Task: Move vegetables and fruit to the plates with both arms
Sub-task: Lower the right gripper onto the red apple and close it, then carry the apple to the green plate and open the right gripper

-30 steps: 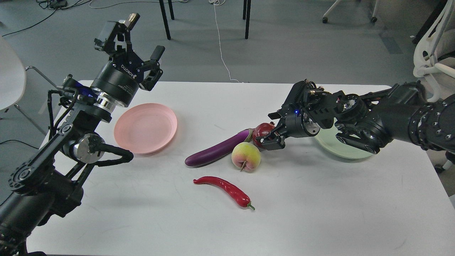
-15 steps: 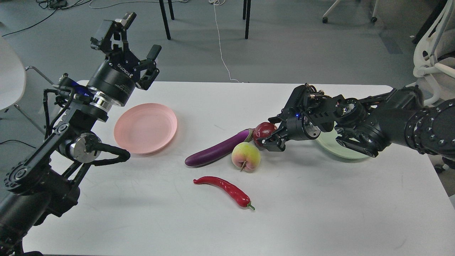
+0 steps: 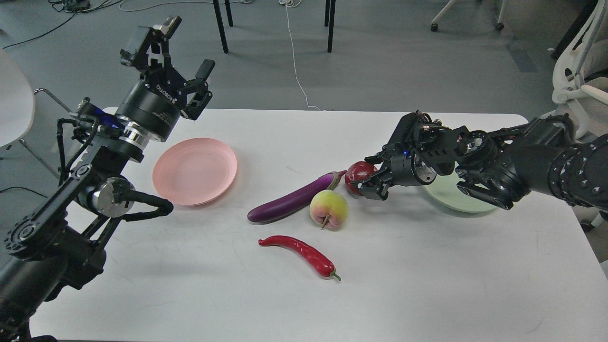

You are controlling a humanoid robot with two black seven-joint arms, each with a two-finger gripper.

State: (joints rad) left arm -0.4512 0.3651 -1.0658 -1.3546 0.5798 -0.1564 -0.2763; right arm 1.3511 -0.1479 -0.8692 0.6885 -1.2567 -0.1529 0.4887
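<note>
both plates are bare: the pink plate sits at the left of the white table with nothing on it, and the visible part of the green plate, at the right and partly hidden behind the right arm, shows no produce. no item has been delivered, so the task stands at its first transfer. the right gripper has its fingers closed around the dark red fruit, which appears raised just clear of the table, near the cap end of the eggplant and a short way from the green plate; judged to be in carry toward that plate. the left gripper is held high above the far left corner of the table, behind the pink plate, its fingers spread apart and holding nothing. the eggplant lies diagonally at mid-table with the peach touching or just beside its near side. the chili pepper lies apart, nearer the front edge. outstanding: set down the red fruit, then move the peach, eggplant and chili pepper. four of four items remain off the plates.
</note>
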